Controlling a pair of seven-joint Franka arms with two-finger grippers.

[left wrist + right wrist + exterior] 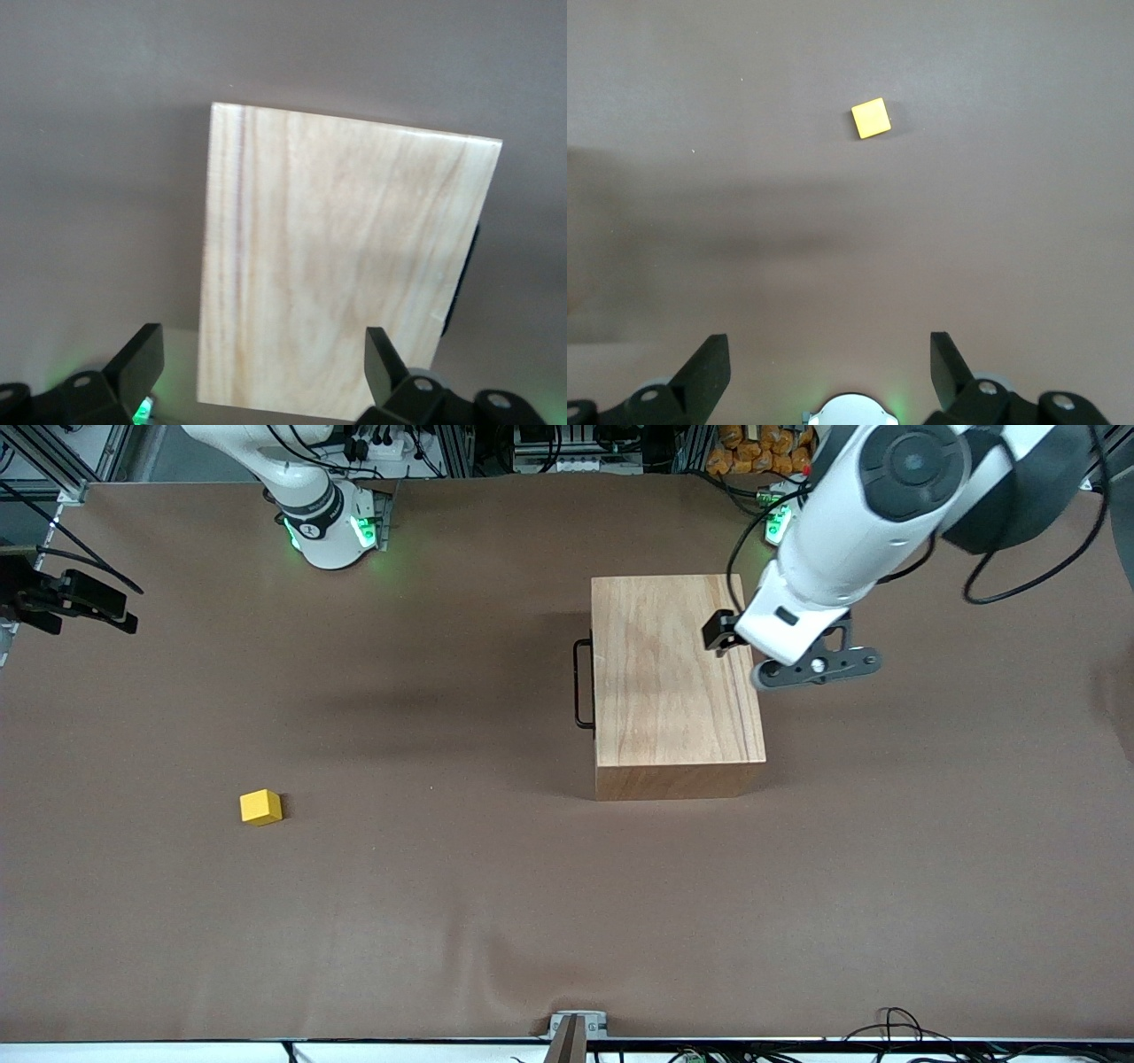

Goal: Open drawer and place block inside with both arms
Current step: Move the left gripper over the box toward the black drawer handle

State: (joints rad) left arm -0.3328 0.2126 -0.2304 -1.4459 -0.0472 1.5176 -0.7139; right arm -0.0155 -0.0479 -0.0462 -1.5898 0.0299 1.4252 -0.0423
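The light-wood box [678, 682] stands mid-table with its drawer shut. The drawer's black U-shaped handle [583, 682] faces the right arm's end of the table. The yellow block [260, 807] lies on the table toward the right arm's end, nearer the front camera than the box. My left gripper [753, 645] hangs over the box's edge toward the left arm's end. It is open and empty, and the left wrist view shows it [262, 359] above the box top [345, 266]. My right gripper [828, 363] is open, empty and high over the table; its wrist view shows the block [871, 117].
The brown table cover [496, 921] is bare round the block and the box. My black right gripper juts in at the table's edge at the right arm's end. The right arm's green-lit base [330, 527] stands farthest from the front camera.
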